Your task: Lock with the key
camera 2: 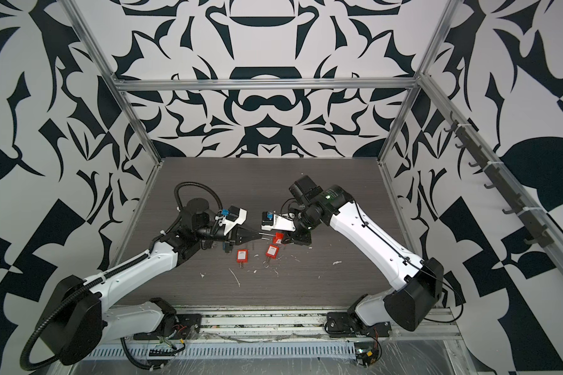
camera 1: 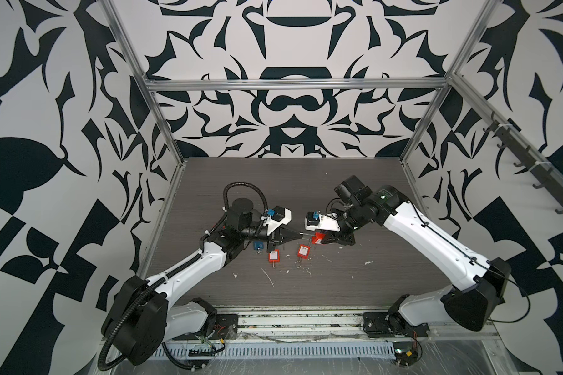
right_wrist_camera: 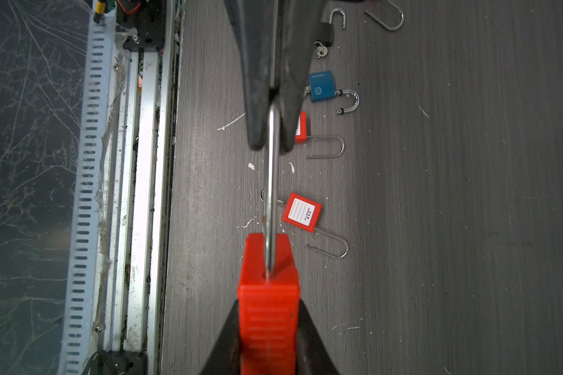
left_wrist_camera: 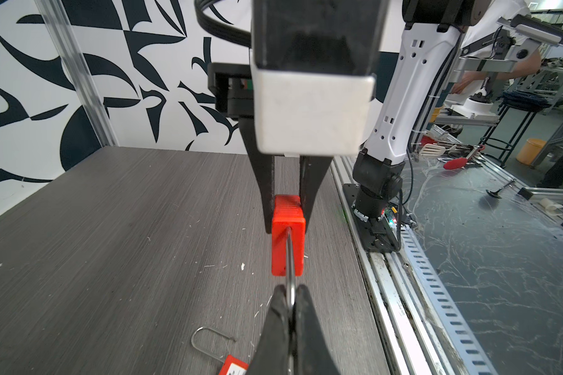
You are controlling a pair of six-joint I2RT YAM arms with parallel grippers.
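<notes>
A red padlock (camera 1: 318, 238) (camera 2: 277, 238) hangs above the table between my two grippers. My right gripper (right_wrist_camera: 268, 303) is shut on its ribbed red body (right_wrist_camera: 268, 292), one finger pressed on each side. A silver shackle (right_wrist_camera: 271, 181) runs out of the body to my left gripper (left_wrist_camera: 290, 292), which is shut on the shackle's bend (left_wrist_camera: 290, 259). In both top views the left gripper (camera 1: 301, 234) meets the right gripper (camera 1: 322, 238) at the middle of the table. A small silver key (right_wrist_camera: 321, 51) lies at a black padlock (right_wrist_camera: 325, 32) on the table.
Two red padlocks (camera 1: 273, 256) (camera 1: 303, 251) with open shackles lie just in front of the grippers. A blue padlock (right_wrist_camera: 320, 87) and the open shackle (right_wrist_camera: 387, 16) of another padlock lie on the left arm's side. White scraps dot the grey table (camera 1: 338, 282). A metal rail (camera 1: 306, 321) runs along the front edge.
</notes>
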